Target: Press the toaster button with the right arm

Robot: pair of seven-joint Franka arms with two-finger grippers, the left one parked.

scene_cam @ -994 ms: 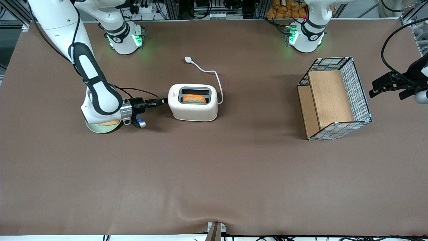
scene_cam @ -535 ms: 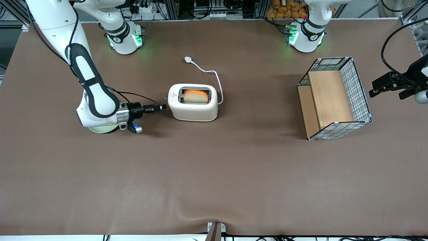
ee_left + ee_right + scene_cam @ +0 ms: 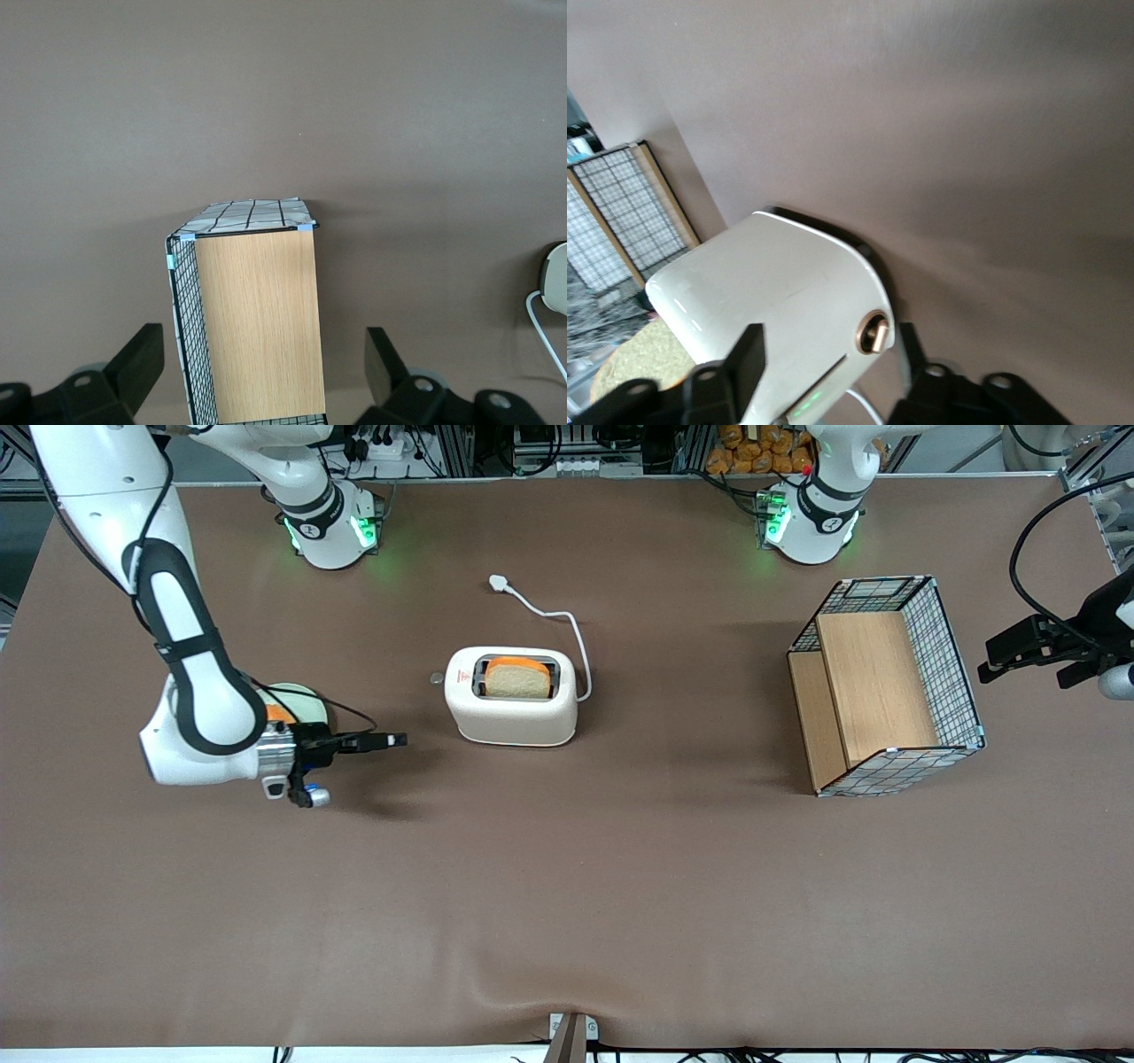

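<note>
Pulled back over the last second: gripper (image 3: 395,739) was at the narrow end of the toaster (image 3: 512,708), touching the button (image 3: 435,677), and now sits well clear of it toward the working arm's end of the table, a bit nearer the front camera than the button. Fingers well apart in the wrist view, nothing held. Bread (image 3: 517,679) sat low in the slot a second ago and now stands proud of the top. Reads as press registered and contact released, so task likely done or at retreat stage; no re-approach looks needed. Button uncovered again, sticking out of the end wall near the red logo, seen in the wrist view as a small round knob (image 3: 874,332) on the rounded end of the toaster (image 3: 771,283). Toaster upright near table centre, slots up. Long axis runs along the table from working arm's end to parked arm's end, with the button end facing the right arm (image 3: 195,682). Cord leaves the end nearer the parked arm and runs to the plug (image 3: 499,583), farther from the front camera.
</note>
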